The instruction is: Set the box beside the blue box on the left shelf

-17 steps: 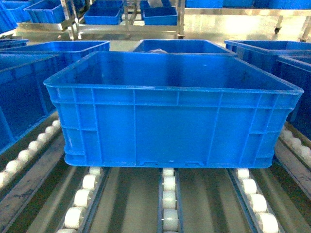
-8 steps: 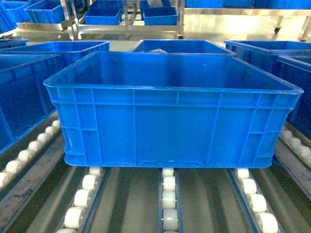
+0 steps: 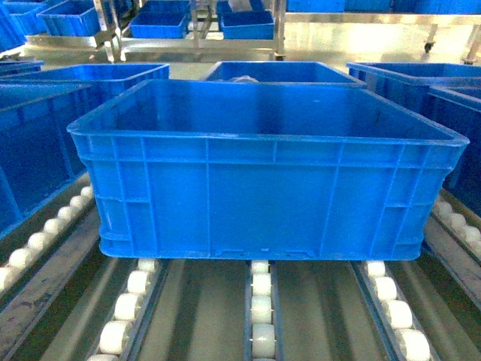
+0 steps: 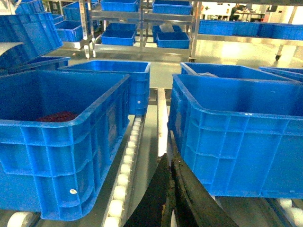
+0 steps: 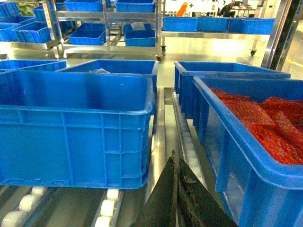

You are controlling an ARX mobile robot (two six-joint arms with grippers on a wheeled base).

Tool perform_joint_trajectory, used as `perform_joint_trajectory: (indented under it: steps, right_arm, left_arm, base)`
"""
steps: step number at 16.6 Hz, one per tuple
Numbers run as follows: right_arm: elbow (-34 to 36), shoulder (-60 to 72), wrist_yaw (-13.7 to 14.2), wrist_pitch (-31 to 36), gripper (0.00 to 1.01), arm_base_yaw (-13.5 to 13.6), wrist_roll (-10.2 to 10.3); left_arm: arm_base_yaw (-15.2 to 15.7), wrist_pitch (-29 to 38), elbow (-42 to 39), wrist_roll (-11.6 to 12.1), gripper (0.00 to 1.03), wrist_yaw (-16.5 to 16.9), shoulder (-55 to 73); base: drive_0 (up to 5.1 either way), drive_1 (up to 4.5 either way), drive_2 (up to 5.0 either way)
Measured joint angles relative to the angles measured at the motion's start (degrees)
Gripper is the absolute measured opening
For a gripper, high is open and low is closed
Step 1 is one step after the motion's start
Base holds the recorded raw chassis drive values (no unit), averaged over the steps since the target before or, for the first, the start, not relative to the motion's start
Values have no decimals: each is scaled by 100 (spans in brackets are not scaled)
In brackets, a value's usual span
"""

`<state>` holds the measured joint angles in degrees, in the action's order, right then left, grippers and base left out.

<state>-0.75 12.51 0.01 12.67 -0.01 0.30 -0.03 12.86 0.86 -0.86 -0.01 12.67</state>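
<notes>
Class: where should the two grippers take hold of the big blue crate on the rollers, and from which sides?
Probably the thick top rim of the crate, at its two short ends, the left gripper from the left, the right gripper from the right: too wide for one gripper, open-topped.

The box is glossy ribbed plastic; the left shelf has dull metal tracks with smooth white plastic rollers.

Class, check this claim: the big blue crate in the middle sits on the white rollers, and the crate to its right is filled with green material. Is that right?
Not quite. The big blue crate does sit on the white rollers, but the crate to its right holds red material, not green. The right wrist view shows this.
</notes>
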Motion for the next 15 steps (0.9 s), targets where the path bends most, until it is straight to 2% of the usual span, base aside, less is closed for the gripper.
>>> perform_joint_trajectory:
  steps: [3, 4, 5, 12, 13, 14, 15]
  right_arm:
    - [0, -304, 0, -328, 1, 0, -2]
    - [-2, -957, -20, -1285, 1, 0, 0]
    - [-22, -1226, -9, -1176, 1, 0, -2]
    - [-2, -1224, -2, -1274, 1, 0, -2]
    - [-2, -1224, -2, -1290, 22, 0, -13]
    - [-2, -1224, -4, -1290, 37, 0, -11]
    - [-2, -1224, -2, -1290, 46, 0, -13]
  left_arm:
    - [0, -304, -2, 2, 1, 0, -299]
    - [0, -1239, 0, 7, 1, 4, -887]
    - [0, -1196, 4, 9, 1, 4, -1204]
    - [0, -1281, 0, 11, 1, -7, -1207]
    - [0, -1318, 0, 9, 23, -2, -1207]
    - [0, -1316, 2, 9, 38, 0, -1207]
    - [0, -1316, 0, 9, 47, -2, -1207]
  base:
    - [0, 0, 0]
    - [0, 0, 0]
    - [0, 0, 0]
    - [0, 0, 0]
    - [0, 0, 0]
    - [0, 0, 0]
    - [0, 0, 0]
